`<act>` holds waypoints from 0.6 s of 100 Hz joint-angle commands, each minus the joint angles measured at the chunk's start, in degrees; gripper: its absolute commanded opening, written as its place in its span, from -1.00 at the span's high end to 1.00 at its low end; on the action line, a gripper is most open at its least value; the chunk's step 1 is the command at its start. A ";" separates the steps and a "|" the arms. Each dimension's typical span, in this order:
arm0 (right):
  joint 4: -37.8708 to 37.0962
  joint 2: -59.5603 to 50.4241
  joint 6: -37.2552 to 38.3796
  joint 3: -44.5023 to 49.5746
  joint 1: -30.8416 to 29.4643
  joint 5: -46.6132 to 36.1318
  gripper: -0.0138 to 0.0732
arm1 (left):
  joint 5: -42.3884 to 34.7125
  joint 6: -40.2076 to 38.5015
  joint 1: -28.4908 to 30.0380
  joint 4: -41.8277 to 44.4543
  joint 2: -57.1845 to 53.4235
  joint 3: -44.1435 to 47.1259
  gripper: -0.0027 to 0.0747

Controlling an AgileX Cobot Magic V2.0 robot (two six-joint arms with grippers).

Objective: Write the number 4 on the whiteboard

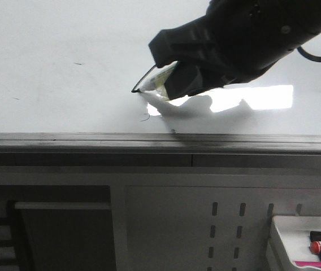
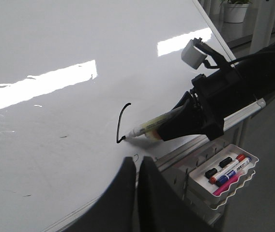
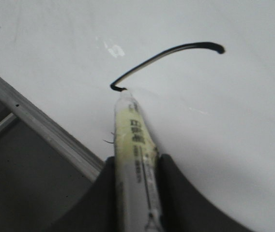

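Note:
The whiteboard (image 1: 64, 68) fills the upper front view, with a bright glare under my right arm. My right gripper (image 1: 183, 79) is shut on a pale yellow-white marker (image 1: 157, 79), its tip touching the board. Of the number 4, one curved black slanted stroke (image 2: 121, 118) shows, ending at the marker tip. The right wrist view shows the marker (image 3: 135, 145) between the fingers and the stroke (image 3: 166, 55) running away from the tip. My left gripper (image 2: 137, 162) is shut and empty, held back from the board, out of the front view.
A grey metal edge strip (image 1: 149, 141) runs along the board's bottom. Below it is a white perforated panel (image 1: 205, 226). A white tray (image 1: 287, 248) at the lower right holds several markers. Faint stray marks (image 1: 78, 63) dot the board.

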 commanded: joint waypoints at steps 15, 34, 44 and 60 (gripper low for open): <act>-0.52 -6.59 -0.21 -0.40 -7.65 6.11 0.78 | -2.98 -0.69 0.04 -1.56 0.23 -1.63 0.98; -3.15 -12.58 -0.21 1.03 -14.59 13.26 0.78 | -2.98 -0.69 0.04 -1.56 0.23 -1.63 0.98; -3.45 -15.21 -0.21 1.60 -18.11 13.78 0.78 | -2.98 -0.69 0.04 -1.56 0.23 -1.63 0.98; -4.02 -16.42 -0.21 1.60 -19.11 13.21 0.78 | -2.98 -0.69 0.04 -1.56 0.23 -1.63 0.98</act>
